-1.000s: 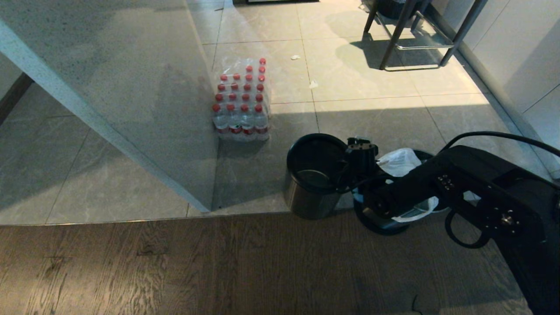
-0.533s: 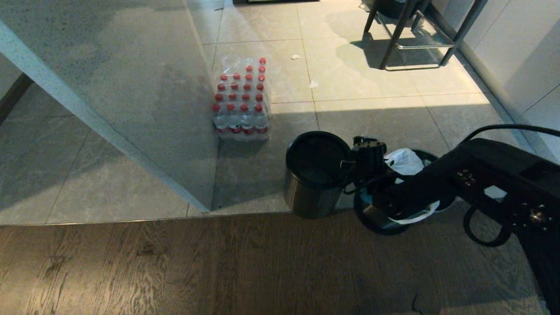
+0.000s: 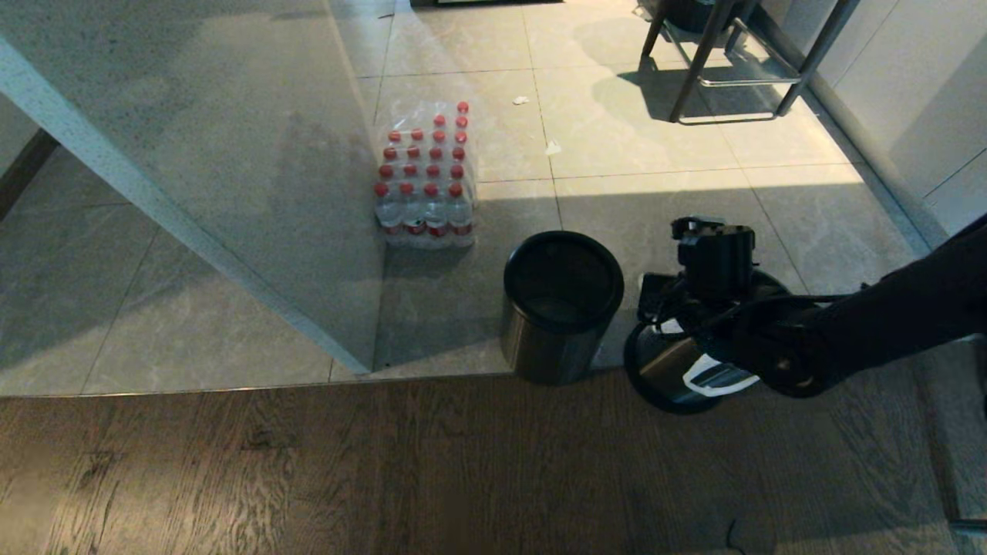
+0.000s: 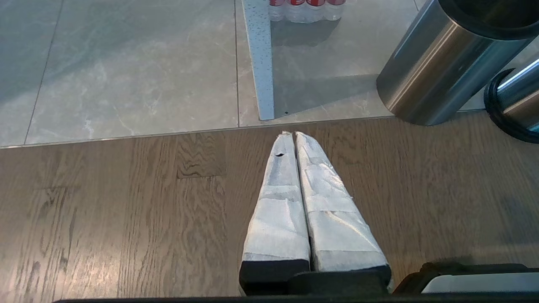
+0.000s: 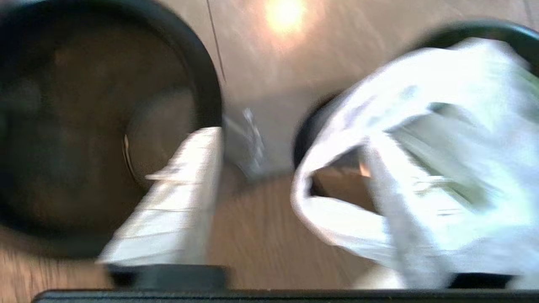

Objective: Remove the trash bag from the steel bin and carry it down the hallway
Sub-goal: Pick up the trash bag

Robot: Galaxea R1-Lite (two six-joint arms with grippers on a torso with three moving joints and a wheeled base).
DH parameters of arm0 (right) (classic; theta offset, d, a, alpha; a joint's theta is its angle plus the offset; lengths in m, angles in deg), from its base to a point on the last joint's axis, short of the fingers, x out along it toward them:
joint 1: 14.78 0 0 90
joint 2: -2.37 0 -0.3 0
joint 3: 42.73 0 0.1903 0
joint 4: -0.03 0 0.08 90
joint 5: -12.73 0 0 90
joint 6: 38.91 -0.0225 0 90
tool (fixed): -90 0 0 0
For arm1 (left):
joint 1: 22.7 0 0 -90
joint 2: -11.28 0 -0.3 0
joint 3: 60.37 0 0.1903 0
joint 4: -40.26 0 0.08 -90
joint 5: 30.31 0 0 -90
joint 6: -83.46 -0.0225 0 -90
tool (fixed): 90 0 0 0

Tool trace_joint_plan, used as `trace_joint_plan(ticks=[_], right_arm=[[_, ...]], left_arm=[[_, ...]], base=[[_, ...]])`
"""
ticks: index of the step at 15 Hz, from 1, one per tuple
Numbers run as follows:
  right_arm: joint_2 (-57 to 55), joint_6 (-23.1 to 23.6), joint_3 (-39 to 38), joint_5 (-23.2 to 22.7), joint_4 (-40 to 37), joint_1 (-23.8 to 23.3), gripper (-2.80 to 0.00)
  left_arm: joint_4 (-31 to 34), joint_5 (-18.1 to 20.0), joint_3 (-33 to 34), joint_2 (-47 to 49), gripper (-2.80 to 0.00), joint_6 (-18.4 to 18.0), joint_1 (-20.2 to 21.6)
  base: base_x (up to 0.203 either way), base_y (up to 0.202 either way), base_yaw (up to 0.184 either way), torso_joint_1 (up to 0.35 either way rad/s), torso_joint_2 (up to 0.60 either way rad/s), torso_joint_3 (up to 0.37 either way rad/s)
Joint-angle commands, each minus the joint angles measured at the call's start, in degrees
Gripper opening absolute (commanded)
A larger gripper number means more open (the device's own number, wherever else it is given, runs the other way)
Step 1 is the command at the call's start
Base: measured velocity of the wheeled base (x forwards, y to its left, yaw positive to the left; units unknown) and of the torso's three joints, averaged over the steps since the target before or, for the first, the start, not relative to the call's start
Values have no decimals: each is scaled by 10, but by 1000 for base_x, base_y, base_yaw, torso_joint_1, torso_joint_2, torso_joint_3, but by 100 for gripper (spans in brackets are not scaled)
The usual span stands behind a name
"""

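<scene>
The steel bin [image 3: 665,371], with a black rim and base band, stands at the seam between wood floor and tiles. The white trash bag [image 3: 721,379] sits in it, mostly covered by my right arm in the head view. In the right wrist view the trash bag [image 5: 446,126] bulges out of the steel bin [image 5: 480,29], and one loop handle hangs open. My right gripper [image 5: 290,143] hovers open at the bin's near side, with the handle loop in its gap beside one taped finger [image 5: 177,202]. My left gripper [image 4: 290,134] is shut and parked above the wood floor. The hallway is out of view.
A second steel bin [image 3: 561,308], empty and without a base band, stands just left of the first. A shrink-wrapped pack of red-capped bottles [image 3: 424,177] leans on a grey stone partition [image 3: 231,193]. Metal chair legs [image 3: 717,69] and a white wall [image 3: 910,100] are further off.
My right arm has swung right, from the gap beside the empty bin to above the bin with the bag. It now hides most of the bag in the head view.
</scene>
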Motion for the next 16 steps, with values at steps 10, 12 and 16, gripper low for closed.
trace_joint_plan(ticks=[10, 12, 16], right_arm=[[292, 33, -385, -4, -105, 20, -280], [249, 18, -384, -4, -77, 17, -280], [142, -7, -341, 7, -3, -3, 0]], left_arm=[[0, 0, 0, 1, -280, -1, 0], [0, 0, 0, 1, -280, 0, 0], [0, 0, -1, 1, -280, 0, 0]], base=[[0, 0, 0, 0, 0, 0], [0, 0, 0, 0, 0, 0], [0, 0, 0, 0, 0, 0]])
